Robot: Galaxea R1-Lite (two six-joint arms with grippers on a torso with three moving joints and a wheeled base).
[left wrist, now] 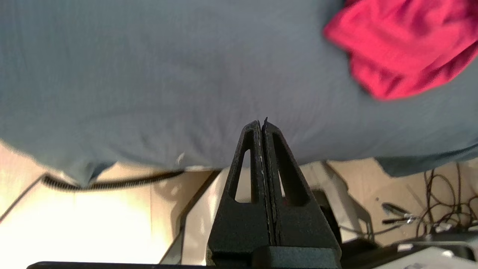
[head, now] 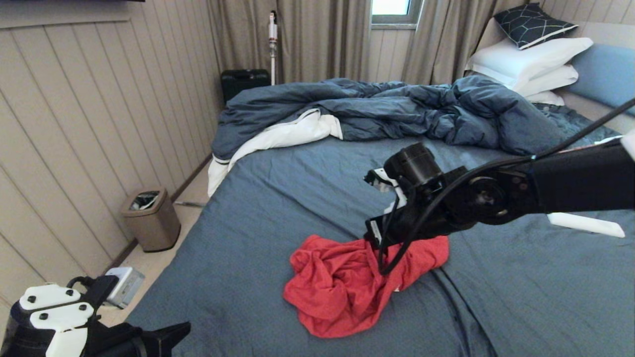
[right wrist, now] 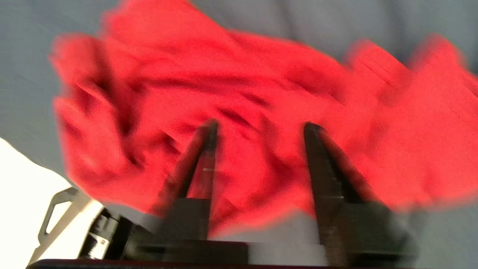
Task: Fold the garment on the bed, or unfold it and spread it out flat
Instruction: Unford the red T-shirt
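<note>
Bed [head: 278, 188]: blue-grey sheet bare over the near half, lightly creased. Dark blue duvet [head: 397, 109] rumpled across the far side, white underside turned out at its left end; white pillows [head: 531, 62] stacked at the far right under a dark patterned cushion [head: 528, 22]. Garment [head: 342, 287]: red T-shirt in a crumpled heap on the sheet, near the front edge, roughly mid-bed; no print showing. Right arm reaches in from the right, above the heap; right gripper [right wrist: 257, 129] over the red cloth with jaws parted, fingers apart and nothing pinched between them. Left gripper [left wrist: 262, 125] low at the bed's near left edge, jaws clenched together, empty, garment off to one side. Small bin [head: 151, 218] on the floor by the panelled wall.
</note>
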